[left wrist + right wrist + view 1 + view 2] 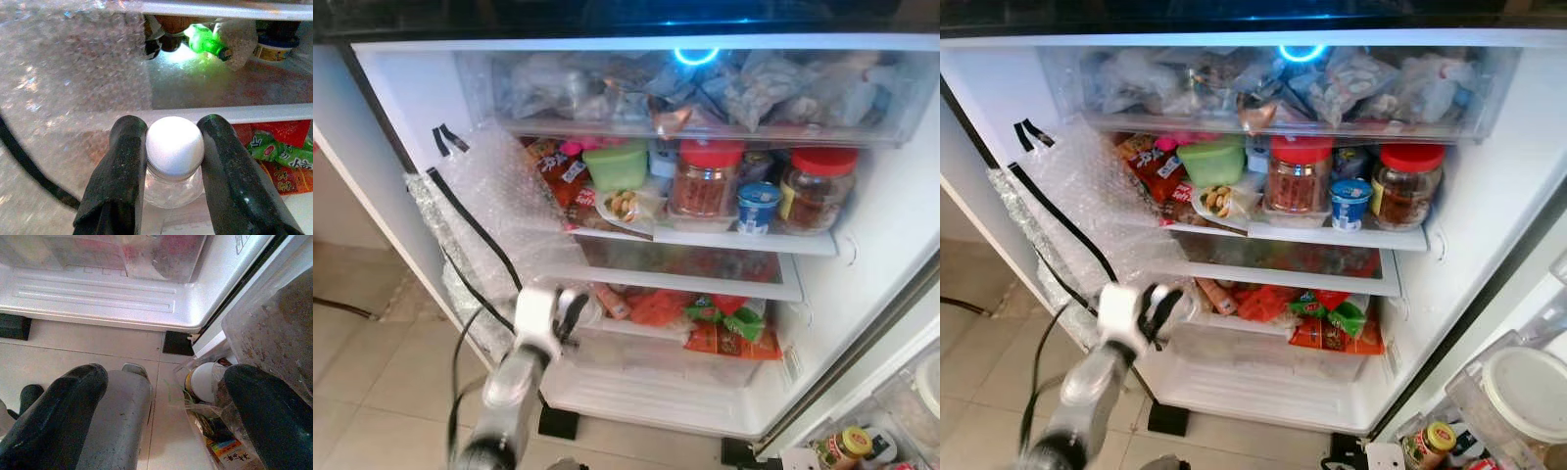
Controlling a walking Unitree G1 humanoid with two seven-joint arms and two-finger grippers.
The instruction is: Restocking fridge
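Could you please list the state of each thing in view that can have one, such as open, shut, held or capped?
Fridge: door open, light on inside.
Left hand: shut on the bottle, at the lower shelf's left end.
Bottle: clear, white cap on, held by its neck.
Right hand: open, holding nothing, low by the floor.
Two red-lidded jars: lids on, upright on the shelf.
Green container: lid on.
Top drawer: pushed in, packed with bags.
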